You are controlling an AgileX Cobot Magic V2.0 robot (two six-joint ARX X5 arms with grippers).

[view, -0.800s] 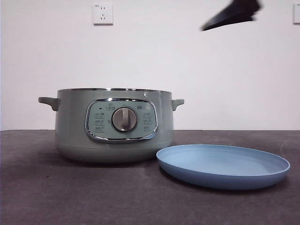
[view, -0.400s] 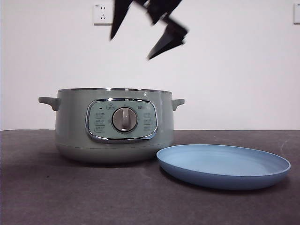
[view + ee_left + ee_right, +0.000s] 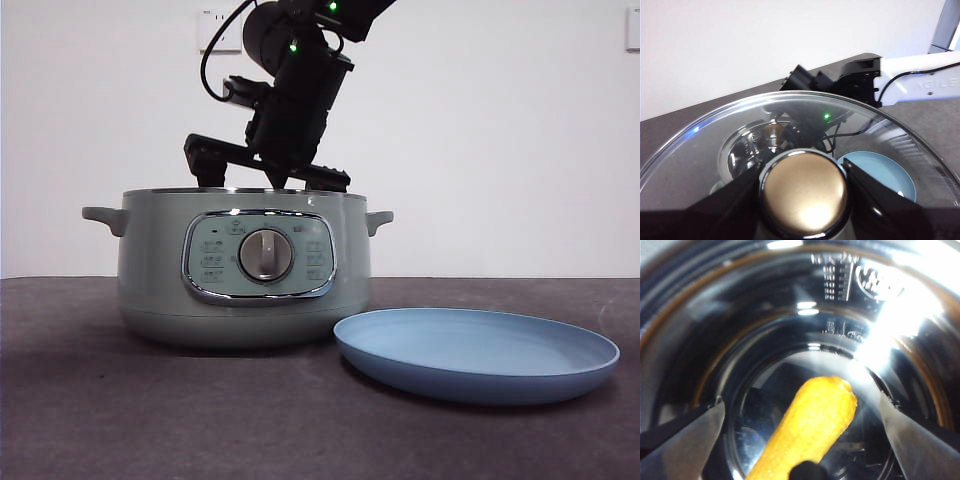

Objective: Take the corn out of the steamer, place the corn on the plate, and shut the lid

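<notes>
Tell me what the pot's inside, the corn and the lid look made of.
The pot has an inner wall that looks like polished metal, mirror-bright with glare. The corn looks like bumpy, slightly shiny plastic, evenly yellow-orange. The lid seems clear glass: the plate shows through it.

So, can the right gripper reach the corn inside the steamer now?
Probably yes: the right gripper is open inside the uncovered steamer, the corn between its jaws; the left gripper holds the lid away.

The front camera sits low, level with the desk [image 3: 100, 400], close to the steamer [image 3: 150, 270]. Both wrist cameras look down toward that steamer, the right one deep inside it.
</notes>
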